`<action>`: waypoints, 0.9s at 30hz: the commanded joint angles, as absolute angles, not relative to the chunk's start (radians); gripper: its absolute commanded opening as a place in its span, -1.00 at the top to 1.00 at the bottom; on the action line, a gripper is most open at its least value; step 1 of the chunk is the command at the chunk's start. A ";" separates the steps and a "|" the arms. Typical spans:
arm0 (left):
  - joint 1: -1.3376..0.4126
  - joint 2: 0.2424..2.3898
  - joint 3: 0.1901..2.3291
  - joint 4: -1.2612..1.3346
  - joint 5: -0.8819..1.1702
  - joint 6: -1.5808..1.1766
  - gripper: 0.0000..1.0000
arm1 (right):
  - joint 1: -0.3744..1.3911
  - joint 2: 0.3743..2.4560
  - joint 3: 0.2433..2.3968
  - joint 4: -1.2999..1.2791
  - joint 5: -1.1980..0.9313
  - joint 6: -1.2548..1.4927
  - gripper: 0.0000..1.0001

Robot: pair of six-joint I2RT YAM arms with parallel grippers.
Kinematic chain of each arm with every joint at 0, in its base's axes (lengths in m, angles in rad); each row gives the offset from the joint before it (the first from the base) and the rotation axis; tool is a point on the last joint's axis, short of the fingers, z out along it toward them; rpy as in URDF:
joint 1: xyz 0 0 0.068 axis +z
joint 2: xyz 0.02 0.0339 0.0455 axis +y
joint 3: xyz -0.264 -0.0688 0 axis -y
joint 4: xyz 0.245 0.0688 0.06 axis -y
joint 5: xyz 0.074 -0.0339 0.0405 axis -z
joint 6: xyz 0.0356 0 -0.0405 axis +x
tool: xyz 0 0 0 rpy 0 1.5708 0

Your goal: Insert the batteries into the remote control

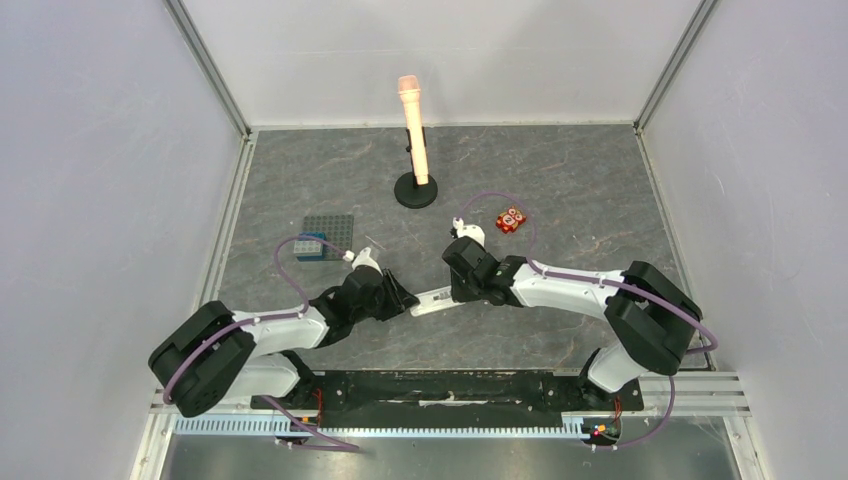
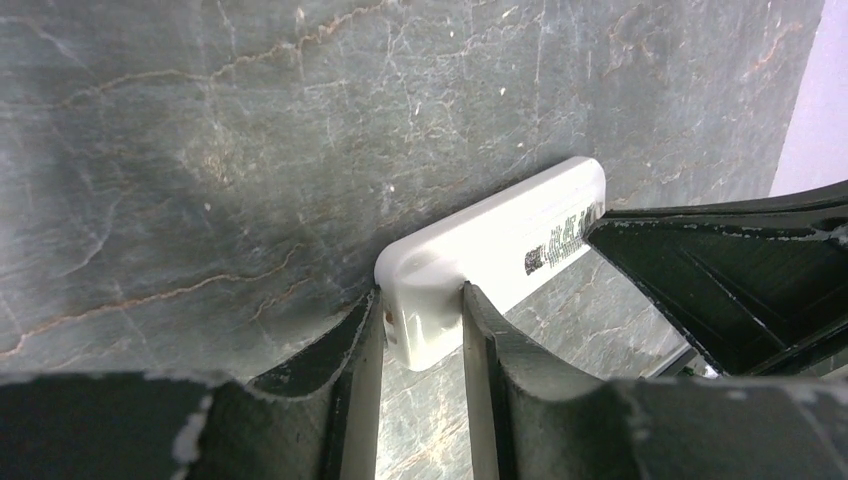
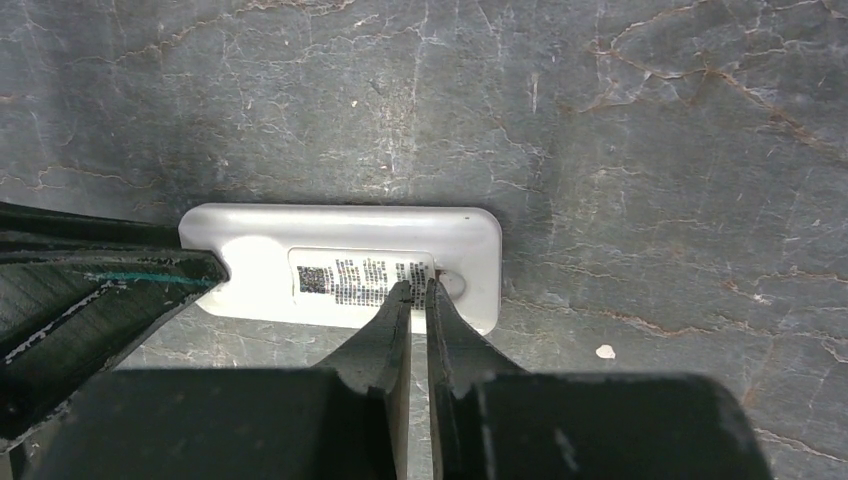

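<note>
**A:** How will the remote control (image 1: 437, 300) handle, and where should I take hold of it?

**B:** I judge it to be light and stiff, and its smooth plastic may slide. It lies back side up on the worktop (image 1: 560, 200), between the two arms. My left gripper (image 2: 421, 296) grasps one short end across the width, which I think is a good place. My right gripper (image 3: 417, 290) is almost clenched and pinches the remote control. Its tips rest at the battery cover (image 3: 420, 258), beside the label (image 3: 360, 280).

**A:** And the surface, and the room around it?

**B:** The worktop is flat and hard and looks like stone, so I expect little friction. The studded plate (image 1: 328, 236), the red block (image 1: 511, 219) and the stand (image 1: 416, 188) are well apart from the remote control. I find the batteries in no view.
</note>
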State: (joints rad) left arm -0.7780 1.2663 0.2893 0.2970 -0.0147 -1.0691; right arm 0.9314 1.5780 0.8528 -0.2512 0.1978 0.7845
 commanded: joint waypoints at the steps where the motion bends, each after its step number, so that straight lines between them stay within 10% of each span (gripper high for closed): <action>1: -0.807 1.376 0.325 0.563 0.137 -1.109 0.51 | 0.974 1.687 0.775 -0.178 -0.098 0.868 0.90; 12: -0.816 1.405 0.330 0.606 0.156 -1.113 0.95 | 1.014 1.719 0.800 -0.088 -0.190 0.934 0.94; 27: -0.825 1.418 0.285 0.692 0.205 -1.178 0.96 | 1.119 1.844 0.834 -0.217 -0.021 0.903 1.00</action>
